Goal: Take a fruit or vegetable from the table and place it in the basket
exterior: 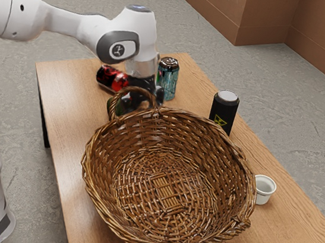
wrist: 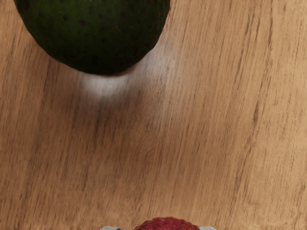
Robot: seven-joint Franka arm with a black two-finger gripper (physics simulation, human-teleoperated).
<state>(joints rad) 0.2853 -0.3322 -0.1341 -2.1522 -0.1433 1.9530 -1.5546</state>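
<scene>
Beyond the basket's [exterior: 109,149] far rim, 2 cans sit close together: a red can [exterior: 112,79] lying on its side and a teal can [exterior: 169,80] standing. A black can [exterior: 225,111] is upright near the basket toward the exterior view's right. The basket's looped handle [exterior: 130,91] stands in front of the gripper [exterior: 144,85], which is just past the basket; whether its pincer is apart or closed I cannot tell. A red fruit [wrist: 165,224] is at the gripper, with a dark green avocado [wrist: 96,33] near it, both beyond the basket. Inside the basket, bare woven bottom shows. Just beside it is 1 white cup [exterior: 264,189].
</scene>
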